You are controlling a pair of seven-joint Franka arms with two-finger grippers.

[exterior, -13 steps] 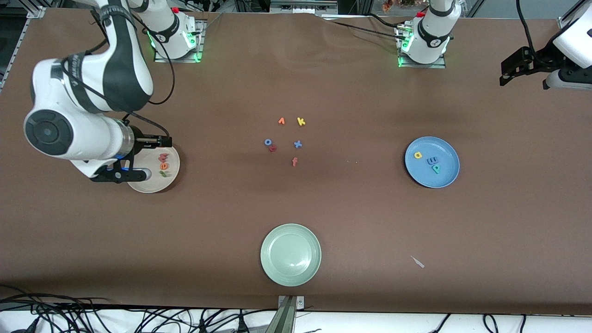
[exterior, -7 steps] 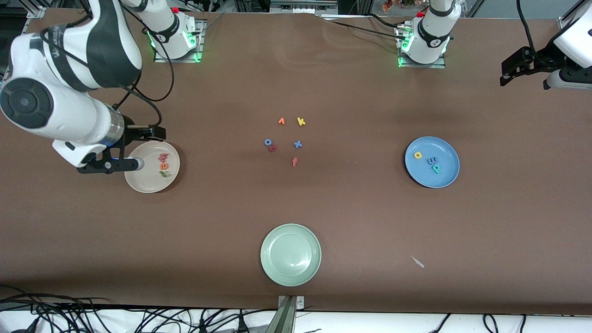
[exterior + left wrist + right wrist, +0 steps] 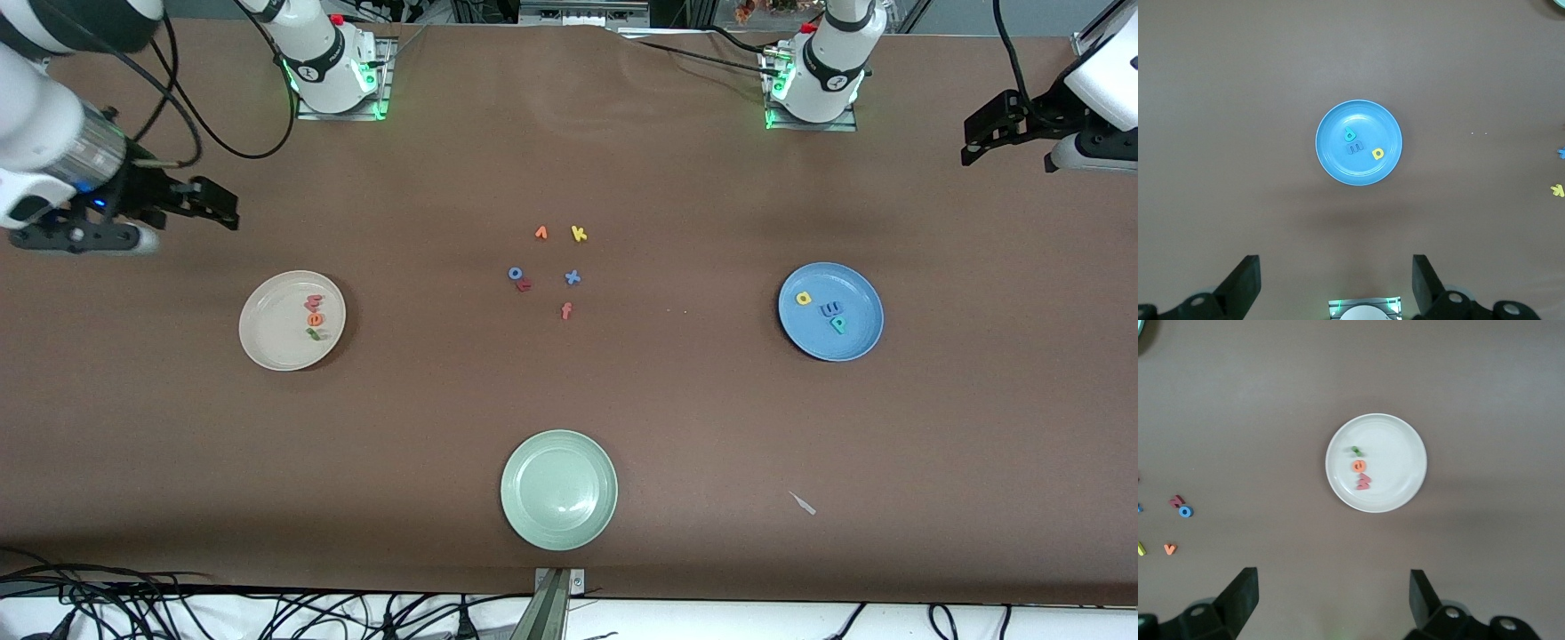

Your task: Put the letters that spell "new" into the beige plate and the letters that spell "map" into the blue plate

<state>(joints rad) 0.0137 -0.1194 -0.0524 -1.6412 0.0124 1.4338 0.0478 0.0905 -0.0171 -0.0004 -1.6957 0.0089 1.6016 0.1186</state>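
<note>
With three plates on the table [image 3: 676, 400], the beige plate [image 3: 267, 342] holds three letters, pinkish-red "w" [image 3: 313, 302], orange "e" [image 3: 316, 318], green "n" [image 3: 313, 334], and the blue plate [image 3: 858, 338] holds three, yellow "a" [image 3: 804, 299], blue "m" [image 3: 832, 308], teal "p" [image 3: 838, 324]; the pale green plate [image 3: 559, 489] sits near the front edge. Six loose letters [image 3: 549, 269] cluster mid-table, well apart from every plate. Right gripper [image 3: 218, 203] and left gripper [image 3: 978, 140] hang at their table ends, fingers spread wide, holding nothing.
</note>
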